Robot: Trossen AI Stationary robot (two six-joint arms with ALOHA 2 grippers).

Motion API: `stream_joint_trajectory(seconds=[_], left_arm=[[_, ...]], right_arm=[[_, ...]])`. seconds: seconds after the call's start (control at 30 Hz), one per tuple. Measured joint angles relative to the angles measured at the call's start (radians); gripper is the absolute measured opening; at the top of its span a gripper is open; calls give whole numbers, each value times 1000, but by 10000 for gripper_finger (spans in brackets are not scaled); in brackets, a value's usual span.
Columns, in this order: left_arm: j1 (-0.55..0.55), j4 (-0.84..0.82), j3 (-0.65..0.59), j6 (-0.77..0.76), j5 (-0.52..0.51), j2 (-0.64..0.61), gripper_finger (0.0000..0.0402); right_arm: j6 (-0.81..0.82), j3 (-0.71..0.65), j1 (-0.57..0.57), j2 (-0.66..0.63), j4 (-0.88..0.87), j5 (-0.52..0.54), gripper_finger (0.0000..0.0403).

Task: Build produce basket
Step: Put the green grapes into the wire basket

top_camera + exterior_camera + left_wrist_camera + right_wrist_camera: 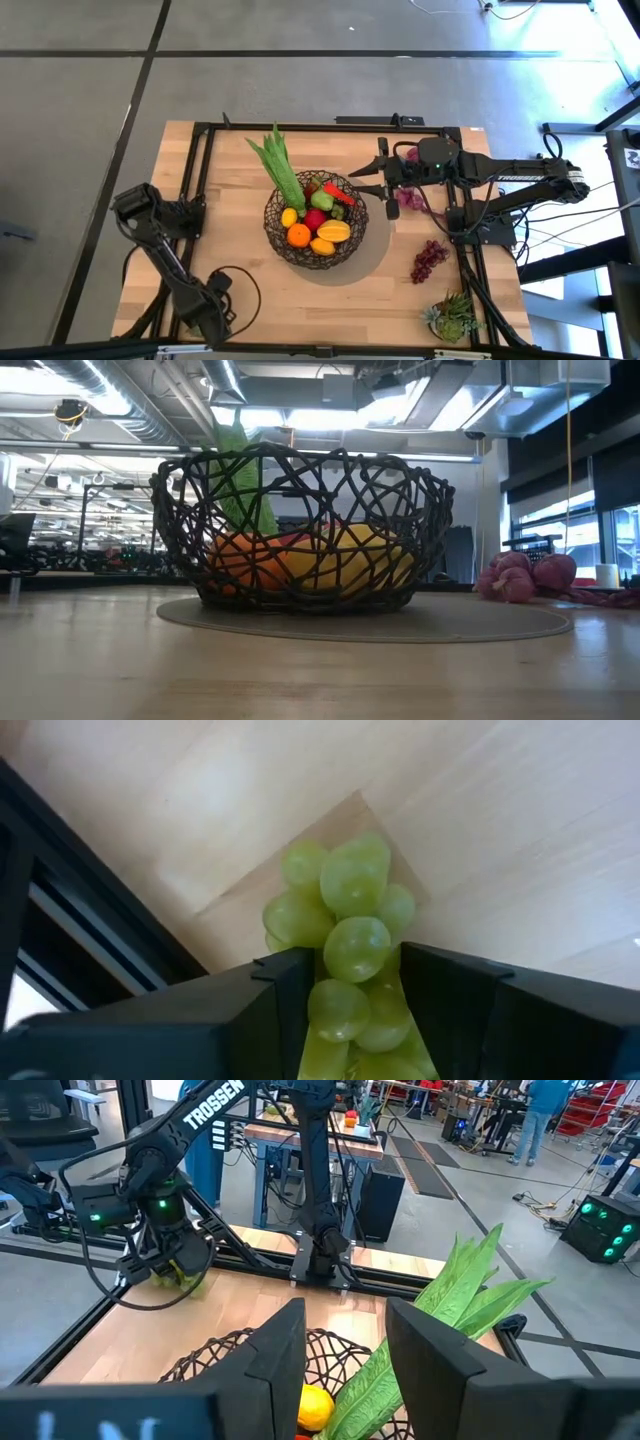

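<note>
The dark wire-mesh basket (315, 225) (300, 525) sits on its grey round mat (372, 250) mid-table. It holds an orange, a lemon, apples, a mango, a red chilli, and the leafy green stalk (280, 165) (450, 1295), which leans out over the far rim. My right gripper (362, 185) (345, 1350) is open, level, just right of the basket's rim. My left gripper (218, 322) (350, 1010) (175, 1265) is at the near left corner, closing on the green grapes (345, 920). Purple grapes (430, 258) lie on the table right of the mat. My left gripper has the green grape bunch (350, 985) between its two fingers (285, 1005), pointing down at the table. Most of the bunch sticks out past the fingertips toward the wood. I cannot tell whether its end rests on the table.
A pinkish-purple bunch (408, 197) (520, 575) lies under my right arm, right of the basket. The spiky succulent (455, 318) stands at the near right corner. A black frame (200, 170) borders the tabletop. Bare wood (230, 260) lies between the basket and my left arm.
</note>
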Motion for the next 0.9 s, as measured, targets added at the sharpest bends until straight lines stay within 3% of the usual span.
stream_joint_trajectory(seconds=[0.33,0.9], left_arm=[[52,-46,-3,125,1,-4,14],[134,-165,-4,155,-148,-231,1]], right_arm=[[0,0,0,0,0,0,136],[-1,0,0,0,0,0,136]])
